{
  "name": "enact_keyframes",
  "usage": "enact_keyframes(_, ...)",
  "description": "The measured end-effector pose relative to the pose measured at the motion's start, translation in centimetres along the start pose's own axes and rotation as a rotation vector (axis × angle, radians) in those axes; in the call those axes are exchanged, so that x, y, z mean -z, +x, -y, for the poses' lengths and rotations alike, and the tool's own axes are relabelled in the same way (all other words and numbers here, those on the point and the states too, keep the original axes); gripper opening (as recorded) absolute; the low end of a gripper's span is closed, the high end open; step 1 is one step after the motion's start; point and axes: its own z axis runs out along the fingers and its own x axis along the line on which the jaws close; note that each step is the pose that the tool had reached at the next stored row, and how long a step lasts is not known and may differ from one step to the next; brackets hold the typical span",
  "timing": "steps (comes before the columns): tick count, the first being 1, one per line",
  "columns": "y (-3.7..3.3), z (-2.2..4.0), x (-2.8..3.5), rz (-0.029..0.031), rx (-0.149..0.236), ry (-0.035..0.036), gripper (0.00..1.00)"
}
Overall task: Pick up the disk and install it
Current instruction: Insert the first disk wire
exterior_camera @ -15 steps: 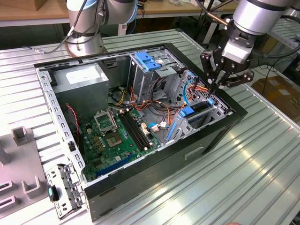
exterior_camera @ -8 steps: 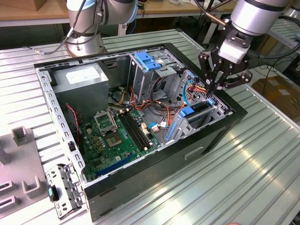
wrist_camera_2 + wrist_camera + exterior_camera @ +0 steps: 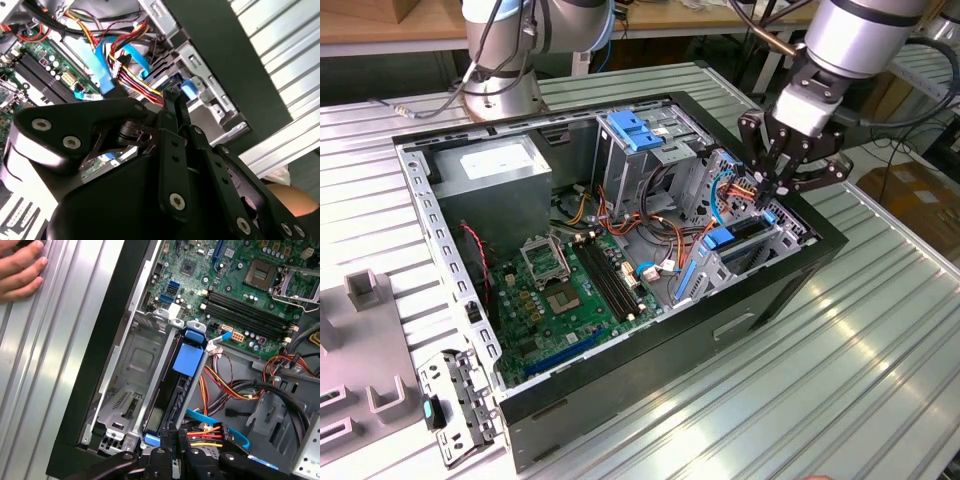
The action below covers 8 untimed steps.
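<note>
The disk [image 3: 167, 400] stands on edge in the drive cage [image 3: 131, 360] at the case's side wall, its blue side rail [image 3: 190, 357] facing up. In the exterior view the disk [image 3: 740, 232] sits low in the cage at the case's right end. My gripper [image 3: 767, 195] hangs straight above that end of the cage. In both wrist views its black fingers are nearly shut, with the tips [image 3: 176, 432] at the disk's end edge beside the red, yellow and blue cables [image 3: 125, 70]. My gripper [image 3: 174, 97] holds something thin between its fingers.
The open computer case [image 3: 650, 350] lies on a ribbed metal table [image 3: 880, 330]. Inside are the motherboard [image 3: 555, 295], a grey power-supply box [image 3: 495, 175] and a tall cage with a blue latch [image 3: 635, 130]. A person's hand [image 3: 20, 265] rests on the table beside the case. Another arm's base [image 3: 500, 60] stands behind.
</note>
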Motion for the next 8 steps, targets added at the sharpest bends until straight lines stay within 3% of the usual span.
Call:
enact_keyframes(2,-0.01,-0.01,-0.1,-0.0018,-0.028,-0.0013,0.16)
enact_keyframes(8,-0.02,-0.04,-0.61,-0.0104,-0.175,-0.0078,0.16)
